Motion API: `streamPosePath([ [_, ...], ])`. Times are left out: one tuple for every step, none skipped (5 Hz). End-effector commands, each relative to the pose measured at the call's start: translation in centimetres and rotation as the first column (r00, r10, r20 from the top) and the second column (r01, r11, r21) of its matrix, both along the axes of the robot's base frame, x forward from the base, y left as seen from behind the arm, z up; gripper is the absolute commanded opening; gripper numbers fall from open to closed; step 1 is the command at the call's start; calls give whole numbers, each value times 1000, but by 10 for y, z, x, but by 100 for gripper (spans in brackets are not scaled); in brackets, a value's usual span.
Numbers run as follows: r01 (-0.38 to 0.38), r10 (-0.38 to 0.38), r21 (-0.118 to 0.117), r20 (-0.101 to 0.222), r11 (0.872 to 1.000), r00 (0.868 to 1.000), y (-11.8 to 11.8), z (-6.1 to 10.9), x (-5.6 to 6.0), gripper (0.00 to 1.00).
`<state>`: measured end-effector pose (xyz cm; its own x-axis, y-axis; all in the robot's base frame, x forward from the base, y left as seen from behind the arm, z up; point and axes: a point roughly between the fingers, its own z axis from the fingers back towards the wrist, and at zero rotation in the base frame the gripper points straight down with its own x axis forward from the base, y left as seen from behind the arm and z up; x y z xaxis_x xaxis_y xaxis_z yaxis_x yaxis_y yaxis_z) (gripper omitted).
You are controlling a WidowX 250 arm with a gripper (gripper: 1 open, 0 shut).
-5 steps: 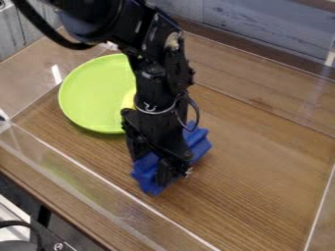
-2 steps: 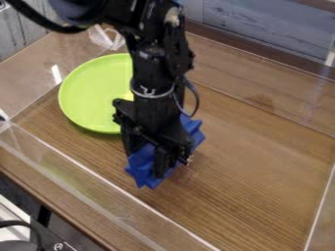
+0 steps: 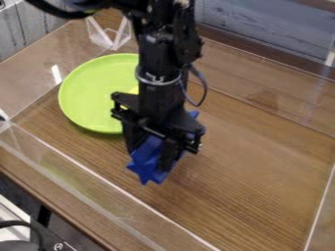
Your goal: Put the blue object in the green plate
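My gripper (image 3: pixel 160 147) points straight down over the wooden table, shut on the blue object (image 3: pixel 151 169). The deep-blue block is gripped across its middle. It hangs tilted, its lower end just above the wood and its upper end showing behind the fingers. The black fingers hide its middle. The green plate (image 3: pixel 86 90) lies flat on the table to the upper left of the gripper, about a hand's width away, with a yellow object in it. The arm's black body rises in front of the plate's right rim.
Clear acrylic walls (image 3: pixel 53 157) fence the wooden table (image 3: pixel 249 167) at the front and left. A clear plastic piece (image 3: pixel 108 37) stands behind the plate. Pale grey wooden panels lie beyond the back wall. Bare wood stretches to the right of the gripper.
The gripper has risen with the blue object in it, lifting the block off the wood, and the wrist has rolled a little. The plate has not moved.
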<state>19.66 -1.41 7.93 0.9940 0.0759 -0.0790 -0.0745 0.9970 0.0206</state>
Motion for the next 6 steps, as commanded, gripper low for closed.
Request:
streamPosePath([
  [17, -17, -1, 62, 1000, 998, 7, 23, 4, 0],
  [45, -44, -3, 71, 999, 996, 14, 29, -1, 0],
  [64, -64, 0, 98, 998, 993, 16, 41, -2, 0],
  [72, -71, 1, 119, 997, 990, 21, 49, -3, 0],
  [-3, 1, 12, 151, 1000, 989, 41, 61, 1, 0],
  [-88, 81, 30, 188, 996, 979, 67, 73, 13, 0],
])
